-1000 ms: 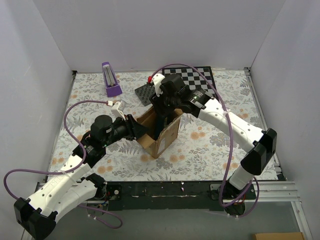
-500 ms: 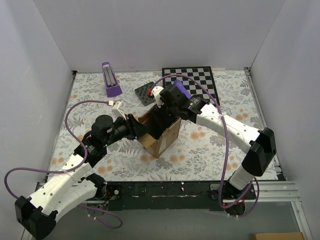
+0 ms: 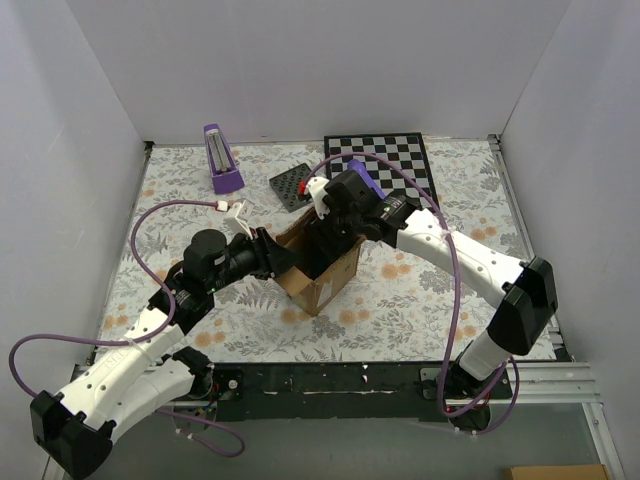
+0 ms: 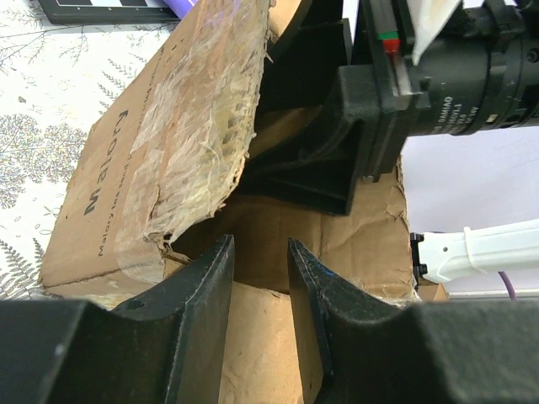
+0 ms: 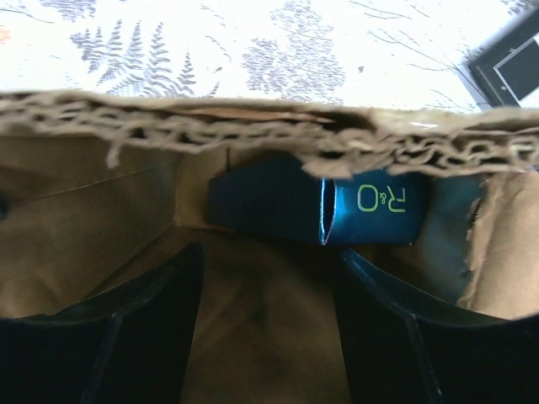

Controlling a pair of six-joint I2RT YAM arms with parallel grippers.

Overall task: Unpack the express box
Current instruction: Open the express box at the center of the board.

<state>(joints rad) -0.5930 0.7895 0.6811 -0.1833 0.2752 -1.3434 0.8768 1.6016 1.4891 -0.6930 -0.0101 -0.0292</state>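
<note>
Near the middle of the flowered table [image 3: 420, 290]: the express box [image 3: 338, 280], a brown carton standing on its base, turned corner-on to the arms, top flaps raised and open. On one raised flap, torn glossy tape and dark printed lettering, plain in the left wrist view. Reaching down into the open top from the far right side: the right gripper [image 5: 271, 252], fingers spread wide and gripping nothing, brown inner walls on either side. Just ahead of those fingers, against the inner wall under the ragged corrugated rim: a dark blue-green packet [image 5: 362, 206] marked "R&O" in pale green letters, not touched by either finger. At the box's left rim: the left gripper [image 4: 259, 244], fingers parted by only a narrow gap, tips over the near edge of the opening, bare cardboard showing through the gap; whether touching the rim, cannot tell. Well behind the box, toward the back wall: a black-and-white chessboard [image 3: 385, 160] lying flat, a small black perforated block [image 3: 290, 188] just left of it, a purple stand [image 3: 222, 160] farther left again. All three apart from the box.
</note>
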